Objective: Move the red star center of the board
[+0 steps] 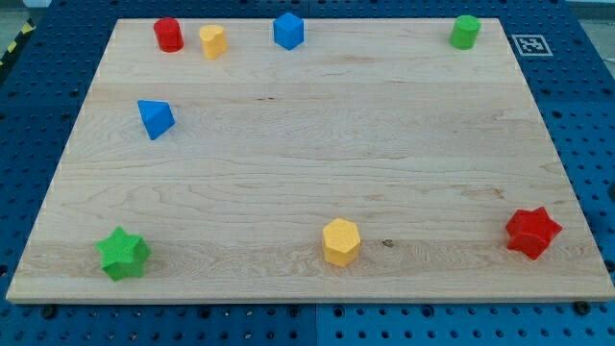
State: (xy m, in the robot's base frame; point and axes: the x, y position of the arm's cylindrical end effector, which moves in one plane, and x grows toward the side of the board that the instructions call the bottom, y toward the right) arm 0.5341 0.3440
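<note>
Nearest the view's bottom right corner, at about four o'clock from the board's middle, sits the red star, near that corner. Pushing toward ten o'clock would centre it. My tip is not in view, so its state and bearing cannot be told.

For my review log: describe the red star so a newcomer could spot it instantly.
Start at the wooden board and go to its corner at the view's bottom right. The red star sits there near the edge, alone. The only other red block, a red cylinder, is at the view's top left and is round, not pointed. My tip is not visible.
</note>
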